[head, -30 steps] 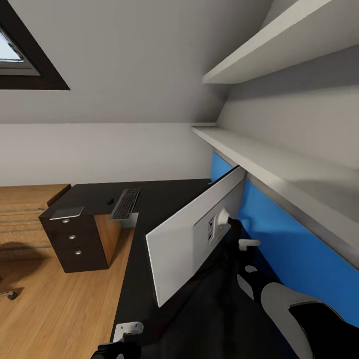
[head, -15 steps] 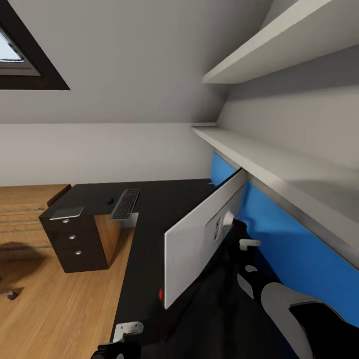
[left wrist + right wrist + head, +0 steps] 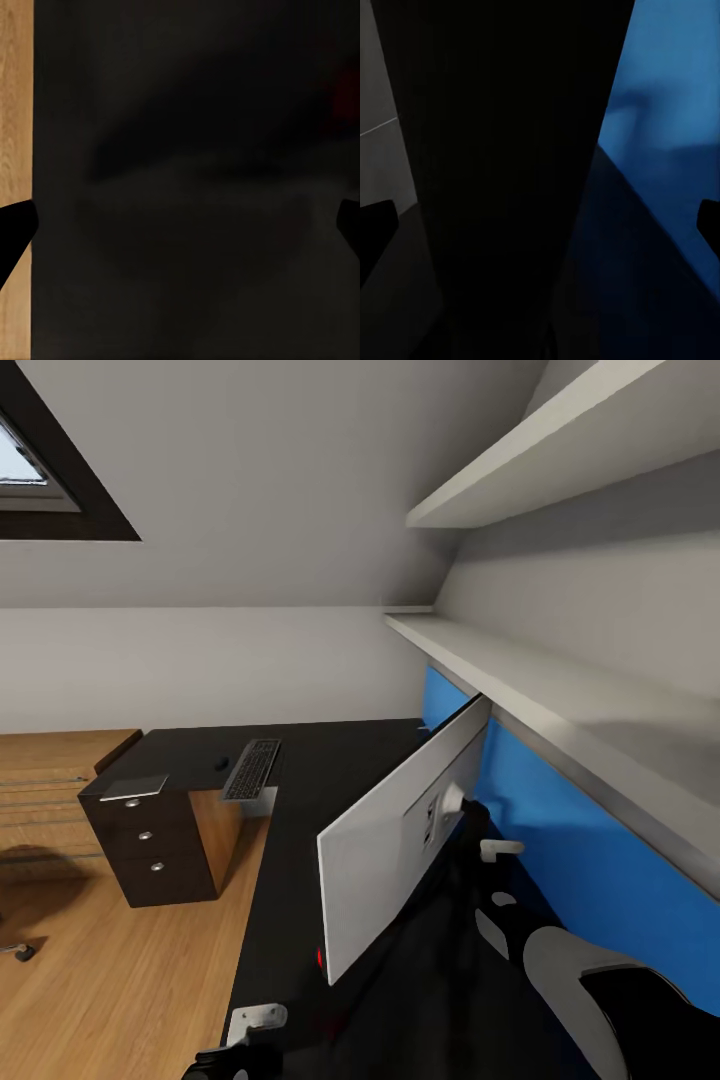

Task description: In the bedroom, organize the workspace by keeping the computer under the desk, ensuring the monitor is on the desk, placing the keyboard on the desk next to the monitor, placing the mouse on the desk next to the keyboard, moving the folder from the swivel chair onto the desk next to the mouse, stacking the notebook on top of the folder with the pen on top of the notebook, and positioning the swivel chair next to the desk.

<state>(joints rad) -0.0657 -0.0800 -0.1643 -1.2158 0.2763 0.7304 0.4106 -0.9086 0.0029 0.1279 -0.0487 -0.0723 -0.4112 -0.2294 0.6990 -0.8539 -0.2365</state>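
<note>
We are setting the monitor (image 3: 385,850) on the desk (image 3: 330,760), and our right claw (image 3: 470,830) reaches behind its pale back, near the stand, probably to steady it; whether that claw grips we cannot tell. The screen leans, its long axis running from the blue panel (image 3: 560,830) out toward the desk's front edge, face turned away from us. Our left claw (image 3: 180,225) hangs spread wide over bare desktop. Well beyond both claws lies the keyboard (image 3: 251,768).
</note>
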